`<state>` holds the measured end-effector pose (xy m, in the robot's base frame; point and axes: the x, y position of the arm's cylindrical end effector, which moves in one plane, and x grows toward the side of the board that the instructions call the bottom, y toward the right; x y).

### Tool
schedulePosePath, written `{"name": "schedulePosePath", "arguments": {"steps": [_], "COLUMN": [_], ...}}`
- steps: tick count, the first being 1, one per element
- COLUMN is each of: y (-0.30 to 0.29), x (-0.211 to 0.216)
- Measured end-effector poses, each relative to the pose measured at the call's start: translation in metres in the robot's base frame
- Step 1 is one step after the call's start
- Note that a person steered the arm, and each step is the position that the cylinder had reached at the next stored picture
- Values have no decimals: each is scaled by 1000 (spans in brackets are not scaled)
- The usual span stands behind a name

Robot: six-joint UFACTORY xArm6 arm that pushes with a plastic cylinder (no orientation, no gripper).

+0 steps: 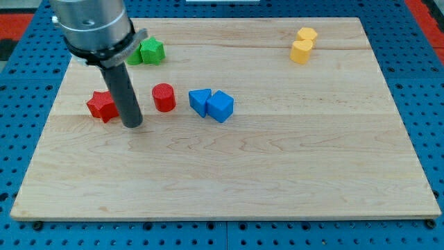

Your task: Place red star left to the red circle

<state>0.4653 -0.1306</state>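
On the view's left side of the counter (277, 173), your tip (133, 126) rests on the wood between the red star (102, 106) and the red circle (164, 97). There is no hand on this arm to be open or closed — you have only the straight dark rod, which grips nothing. The rod drops from the grey cylindrical housing (94, 28) at the view's top left, and its lower end sits just beside the star's right edge; whether it actually touches the star cannot be told from this angle. The red circle stands a little apart from the rod, toward the view's right and slightly nearer the top.

The red star lies to the left of the red circle, with the rod between the two, and both sit at roughly the same height across the view.

Further to the view's right, past the circle, you see two blue blocks — a smaller blue block (199, 101) and a blue cube (220, 106) — pressed together side by side. Toward the view's top, a green star-like block (151, 51) sits just right of the housing, with another green block (134, 57) touching it and half hidden behind the rod's mount, so its shape cannot be made out. Well apart from all of these, near the view's top right, two yellow blocks (303, 45) stand touching, one just behind the other.

The pale wooden counter lies on a blue pegboard surface (430, 83) dotted with holes.
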Motion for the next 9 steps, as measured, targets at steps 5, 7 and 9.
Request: {"name": "schedulePosePath", "arguments": {"steps": [5, 7, 9], "y": [147, 142, 135], "x": [0, -5, -4]}}
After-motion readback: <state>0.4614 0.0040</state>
